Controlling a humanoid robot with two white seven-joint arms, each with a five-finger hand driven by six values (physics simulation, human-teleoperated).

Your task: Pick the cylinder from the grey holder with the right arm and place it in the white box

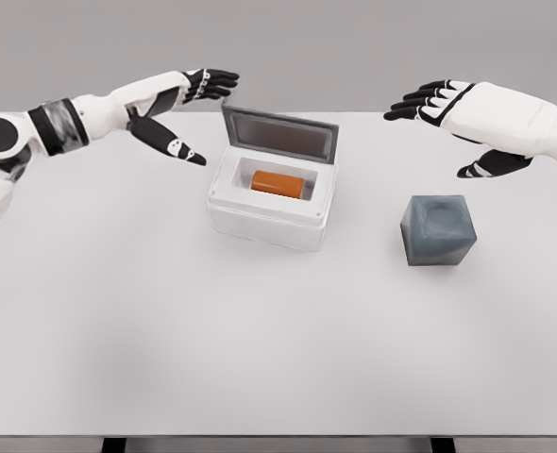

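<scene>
A: Since the cylinder (282, 183) lies on its side inside the box (224, 192), what is left for the right hand (453, 118) to do?

B: Little, I judge. That hand hangs above the table (165, 321), far of the holder (439, 229) and to its right, fingers spread, thumb apart, gripping nothing. The holder's top pocket looks bare.

A: And the left hand (184, 109)?

B: It floats left of the box near the far edge, fingers loose too, thumb pointing toward the box. It touches nothing.

A: So how should the step in hand go?

B: The placing looks done, so the step is a clean retreat. I would keep the right palm high and draw it back to the right, well apart from the holder, so no finger clips the grey block and shoves it.

A: Any care for the box?

B: Its lid (280, 134) stands up at the far side. Neither arm should sweep across there, or the lid could drop, or the box could slide.

A: Is the cylinder settled?

B: It rests flat in the well, lengthwise left to right, clear of the rim as far as I can tell.
</scene>
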